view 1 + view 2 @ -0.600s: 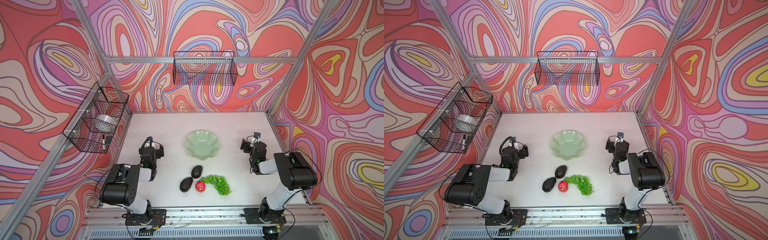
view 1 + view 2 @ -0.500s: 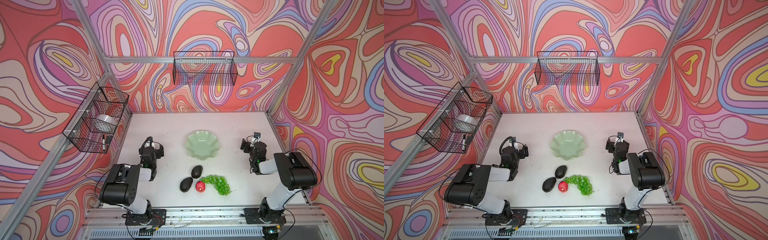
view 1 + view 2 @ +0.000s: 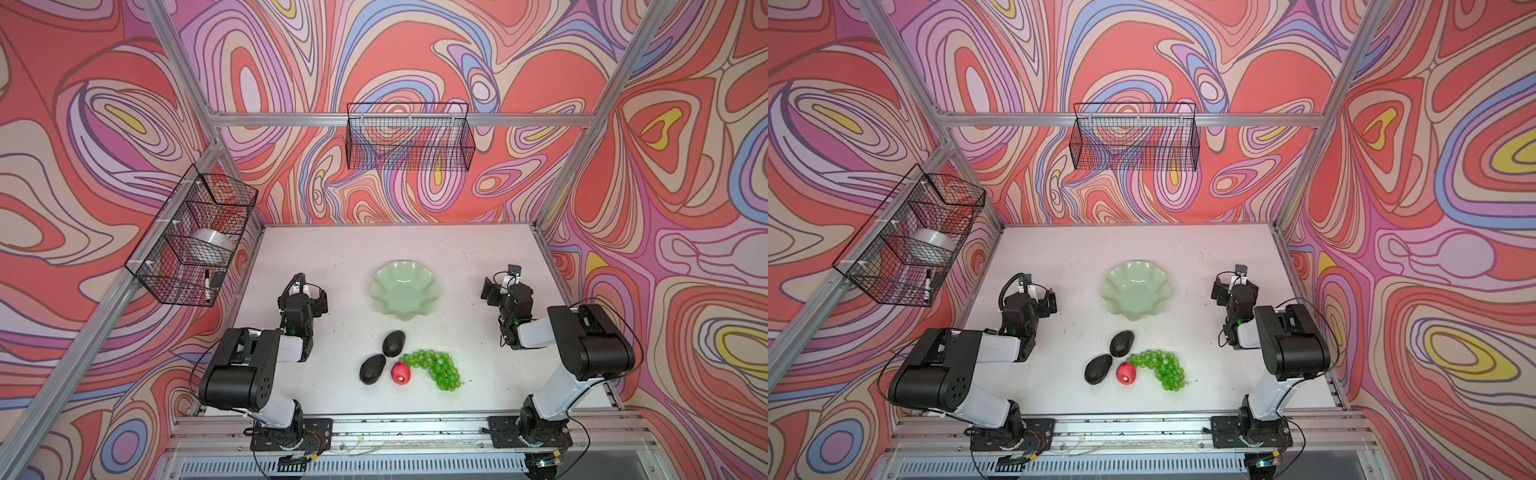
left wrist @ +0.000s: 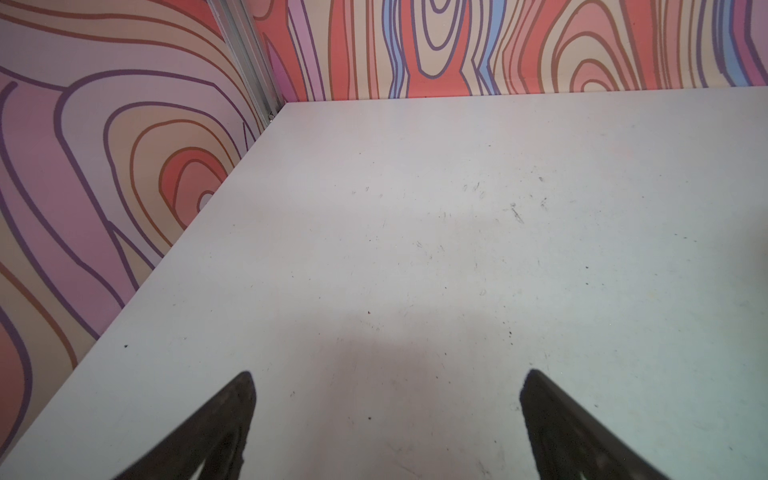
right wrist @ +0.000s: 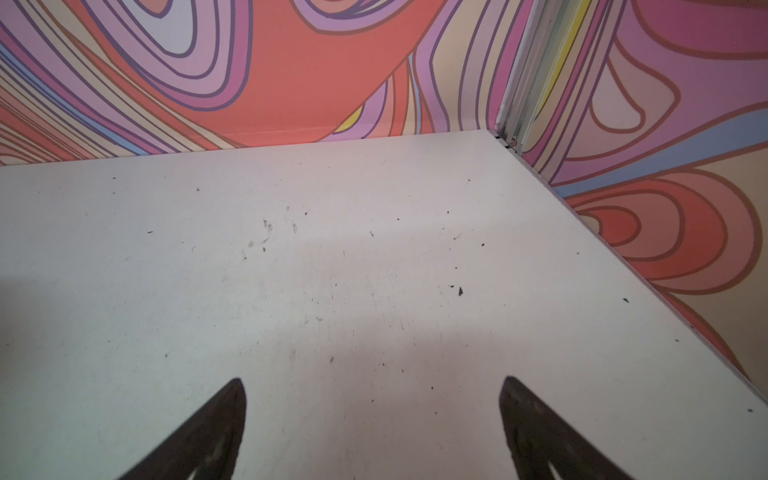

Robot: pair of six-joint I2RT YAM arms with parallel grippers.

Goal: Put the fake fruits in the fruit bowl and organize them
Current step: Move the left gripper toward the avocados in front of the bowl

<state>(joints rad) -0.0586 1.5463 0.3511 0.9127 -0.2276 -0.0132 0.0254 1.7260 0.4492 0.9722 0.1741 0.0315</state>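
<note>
1. A glossy mint-green scalloped bowl [image 3: 405, 291] is sitting on the white worktop [image 3: 332, 249].
2. Two dark avocados [image 3: 393, 343], a small red fruit [image 3: 400, 372] and translucent green grapes [image 3: 436, 368] are lying clustered before the bowl.
3. The left arm [image 3: 297, 316] and right arm [image 3: 517, 301] are flanking the bowl, jaws gaping wide, empty.

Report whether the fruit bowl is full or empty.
Empty. The fruit bowl shows only its bare inside in both top views; nothing lies in it.

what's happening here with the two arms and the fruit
Nothing is held right now. The left gripper and right gripper are both open and empty, over bare table on either side of the fruit bowl. An avocado, a second avocado, the red fruit and the grapes lie clustered nearer the arm bases. No fruit is in the bowl yet.
</note>
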